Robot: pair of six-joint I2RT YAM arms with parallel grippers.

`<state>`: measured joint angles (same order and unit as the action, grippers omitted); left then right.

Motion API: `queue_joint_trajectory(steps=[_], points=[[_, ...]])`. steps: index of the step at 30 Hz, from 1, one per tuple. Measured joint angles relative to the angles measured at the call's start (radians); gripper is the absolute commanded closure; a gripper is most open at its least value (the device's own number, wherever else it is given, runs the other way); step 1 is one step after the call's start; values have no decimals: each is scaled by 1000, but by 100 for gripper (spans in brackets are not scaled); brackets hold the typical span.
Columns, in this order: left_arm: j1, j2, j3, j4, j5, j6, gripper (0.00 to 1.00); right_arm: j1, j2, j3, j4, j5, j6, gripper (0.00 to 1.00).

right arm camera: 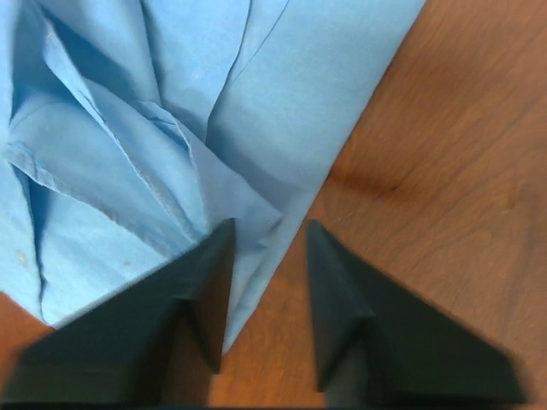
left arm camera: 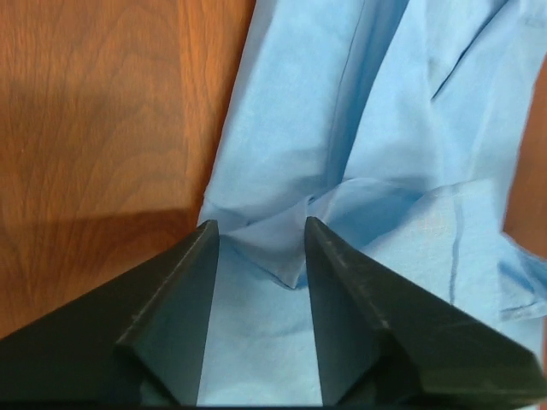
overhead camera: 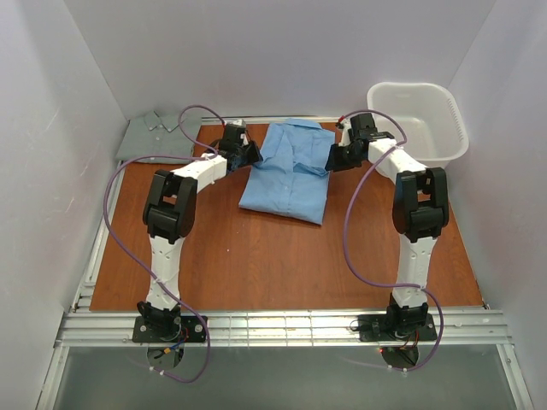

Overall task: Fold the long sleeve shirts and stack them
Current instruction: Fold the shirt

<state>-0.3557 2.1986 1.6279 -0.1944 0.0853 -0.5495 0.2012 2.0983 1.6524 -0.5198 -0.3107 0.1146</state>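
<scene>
The light sky-blue shirt (overhead camera: pixel 289 171) lies partly folded at the middle back of the table. My left gripper (overhead camera: pixel 248 154) is at its left edge, open, with blue cloth (left arm camera: pixel 273 171) between and under its fingers (left arm camera: pixel 184 290). My right gripper (overhead camera: pixel 333 158) is at the shirt's right edge, open, straddling the cloth's edge (right arm camera: pixel 256 213) and bare wood. The grey-green shirt (overhead camera: pixel 158 137) lies folded at the back left corner, apart from both grippers.
A white plastic basket (overhead camera: pixel 419 120) stands at the back right. White walls close in the back and both sides. The wooden table (overhead camera: pixel 282 265) runs forward to the metal rail by the arm bases.
</scene>
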Motion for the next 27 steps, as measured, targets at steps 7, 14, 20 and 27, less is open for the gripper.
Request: queue_joint_trajectory(steps=[7, 14, 20, 27], points=[[1, -40, -16, 63, -8, 41, 20, -3, -34, 34, 7, 85, 16, 38], [0, -285, -142, 116, 5, 80, 9, 13, -291, -124, 83, 92, 31, 37], [-14, -441, -298, 123, 13, 107, 9, 87, -451, -369, 209, 29, 113, 37], [-21, -443, -503, 45, 42, 102, 8, 159, -499, -706, 341, -5, 289, 36]])
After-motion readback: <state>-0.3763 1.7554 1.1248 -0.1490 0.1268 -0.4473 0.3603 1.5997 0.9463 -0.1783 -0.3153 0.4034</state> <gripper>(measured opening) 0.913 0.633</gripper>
